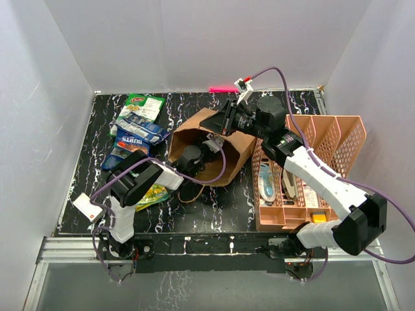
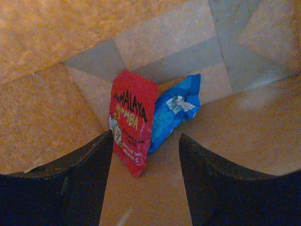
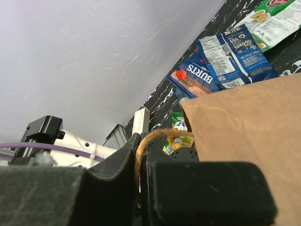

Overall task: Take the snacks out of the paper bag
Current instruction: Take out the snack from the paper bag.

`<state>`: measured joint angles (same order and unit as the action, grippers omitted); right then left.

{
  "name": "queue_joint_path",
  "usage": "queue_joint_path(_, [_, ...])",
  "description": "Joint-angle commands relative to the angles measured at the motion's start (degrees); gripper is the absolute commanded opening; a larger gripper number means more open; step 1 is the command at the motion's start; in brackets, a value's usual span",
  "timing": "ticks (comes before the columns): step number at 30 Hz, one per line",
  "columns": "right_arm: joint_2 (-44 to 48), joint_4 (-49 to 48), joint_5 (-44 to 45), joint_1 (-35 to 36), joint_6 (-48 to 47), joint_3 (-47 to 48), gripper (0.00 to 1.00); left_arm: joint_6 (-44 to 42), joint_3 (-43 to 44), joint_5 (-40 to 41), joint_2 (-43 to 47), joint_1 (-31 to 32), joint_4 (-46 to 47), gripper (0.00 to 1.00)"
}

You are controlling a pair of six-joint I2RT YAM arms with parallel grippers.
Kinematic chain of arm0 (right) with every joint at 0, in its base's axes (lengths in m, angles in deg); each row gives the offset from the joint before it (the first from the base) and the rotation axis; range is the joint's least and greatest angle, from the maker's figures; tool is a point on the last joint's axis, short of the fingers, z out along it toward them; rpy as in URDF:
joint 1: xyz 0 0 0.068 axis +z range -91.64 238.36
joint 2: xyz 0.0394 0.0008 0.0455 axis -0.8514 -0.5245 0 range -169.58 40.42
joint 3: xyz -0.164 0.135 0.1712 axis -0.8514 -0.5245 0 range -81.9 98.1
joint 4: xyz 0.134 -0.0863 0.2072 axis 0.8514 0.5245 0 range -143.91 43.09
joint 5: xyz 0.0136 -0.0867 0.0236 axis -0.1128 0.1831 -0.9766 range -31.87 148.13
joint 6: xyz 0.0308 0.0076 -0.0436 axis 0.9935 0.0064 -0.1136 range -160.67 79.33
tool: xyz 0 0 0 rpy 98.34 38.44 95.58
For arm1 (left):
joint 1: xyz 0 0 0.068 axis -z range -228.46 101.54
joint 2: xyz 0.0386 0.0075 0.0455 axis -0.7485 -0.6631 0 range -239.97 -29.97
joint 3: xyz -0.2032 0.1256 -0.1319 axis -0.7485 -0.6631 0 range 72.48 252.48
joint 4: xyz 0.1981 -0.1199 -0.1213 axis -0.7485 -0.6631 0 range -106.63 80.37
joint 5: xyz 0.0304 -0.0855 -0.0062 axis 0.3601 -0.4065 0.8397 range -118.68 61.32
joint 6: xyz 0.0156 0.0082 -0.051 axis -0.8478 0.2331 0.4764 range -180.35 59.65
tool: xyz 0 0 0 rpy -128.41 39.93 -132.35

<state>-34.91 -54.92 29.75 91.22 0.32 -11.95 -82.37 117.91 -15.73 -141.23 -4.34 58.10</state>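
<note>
Two packets lie inside the paper bag (image 1: 238, 148), and only the left wrist view shows them. A red packet (image 2: 133, 120) stands on edge at 12 o'clock from the left gripper (image 2: 146, 143), and a blue packet (image 2: 175, 113) leans behind it toward 2 o'clock. Both are glossy, crinkled foil against the bag's matt, grainy kraft walls and folded seams. The gripper's dark fingers (image 2: 70, 188) are partly open and hold nothing; one seems to brush the red packet's lower edge, though the angle is poor.

From overhead the bag lies on its side mid-table (image 1: 214, 207), mouth toward 8 o'clock, with the left gripper reaching in. The right gripper (image 1: 224, 122) sits at the bag's 12 o'clock rim. Its own camera shows the fingers closed together, pinching the bag's twine handle (image 3: 160, 133).

Outside, a green-white packet (image 1: 144, 105) and a BURTS packet (image 1: 133, 141) lie at 10 o'clock from the bag. A yellow-green packet (image 1: 152, 194) lies at 8 o'clock. A salmon perforated organiser (image 1: 337, 139) stands at 3 o'clock.
</note>
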Motion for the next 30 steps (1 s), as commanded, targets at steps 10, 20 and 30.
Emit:
queue_joint_path(10, [3.3,-0.8,-0.7,-0.1,-0.1,-0.6,0.08,-2.4,10.8,1.7,-7.6,-6.3,0.3,0.39])
queue_joint_path(20, [3.6,-0.1,0.6,-0.1,-0.4,0.1,0.08,8.2,6.8,-9.1,-3.0,-6.3,4.5,0.46])
queue_joint_path(30, [1.2,-4.0,0.4,-0.1,4.1,1.5,0.08,6.7,-0.6,-7.9,-3.1,-2.8,14.4,0.67])
